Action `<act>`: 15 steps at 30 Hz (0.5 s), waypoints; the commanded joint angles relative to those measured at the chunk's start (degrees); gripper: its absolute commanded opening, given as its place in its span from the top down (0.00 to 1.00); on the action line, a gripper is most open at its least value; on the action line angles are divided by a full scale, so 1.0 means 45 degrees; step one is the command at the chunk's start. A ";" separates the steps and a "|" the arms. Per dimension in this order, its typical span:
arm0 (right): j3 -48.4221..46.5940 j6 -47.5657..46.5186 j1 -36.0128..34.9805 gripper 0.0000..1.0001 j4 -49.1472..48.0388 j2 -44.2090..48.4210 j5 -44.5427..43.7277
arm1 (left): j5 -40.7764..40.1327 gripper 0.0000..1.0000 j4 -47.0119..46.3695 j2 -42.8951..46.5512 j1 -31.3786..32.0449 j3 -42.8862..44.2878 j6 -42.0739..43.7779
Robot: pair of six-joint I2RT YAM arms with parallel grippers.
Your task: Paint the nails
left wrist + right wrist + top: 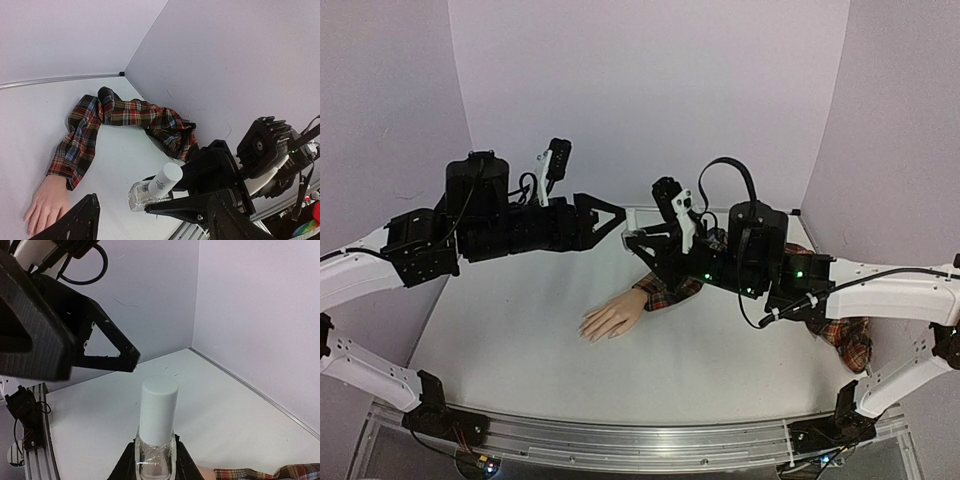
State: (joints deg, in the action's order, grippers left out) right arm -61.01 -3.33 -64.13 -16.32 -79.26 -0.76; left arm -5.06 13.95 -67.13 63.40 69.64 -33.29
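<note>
Clear bottle (155,450) is sitting clamped in right gripper (154,470), left gripper (617,222) gaping near white cap (159,407); skewed grab probably tipping it

Pale lilac walls (650,90) are enclosing a white surface (520,340) on three sides, meeting it in a thin seam (60,79). Soft, even light is falling across it, and an aluminium rail (640,442) is running along its near edge.

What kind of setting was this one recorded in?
Probably a robot lab test booth, not a salon: plain lilac walls close in a white table, a metal rail runs along its near edge, and the hand is a mannequin's.
</note>
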 commanded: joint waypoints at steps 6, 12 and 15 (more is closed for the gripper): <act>-0.1222 -0.0112 -0.0247 1.00 0.0308 -0.0448 -0.1199 | -0.0494 0.43 -0.0398 -0.0920 0.0021 0.1302 0.0665; -0.1362 -0.0149 -0.0243 1.00 0.0461 -0.0570 -0.1170 | -0.0795 0.53 -0.0213 -0.1373 0.0027 0.1597 0.0929; -0.1454 -0.0179 -0.0258 1.00 0.0585 -0.0657 -0.1126 | -0.0850 0.59 -0.0190 -0.1573 0.0033 0.1725 0.1031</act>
State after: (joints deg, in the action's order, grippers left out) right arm -64.42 -3.52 -64.97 -13.20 -81.64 -5.15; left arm -7.18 13.96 -73.26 63.40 73.90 -30.36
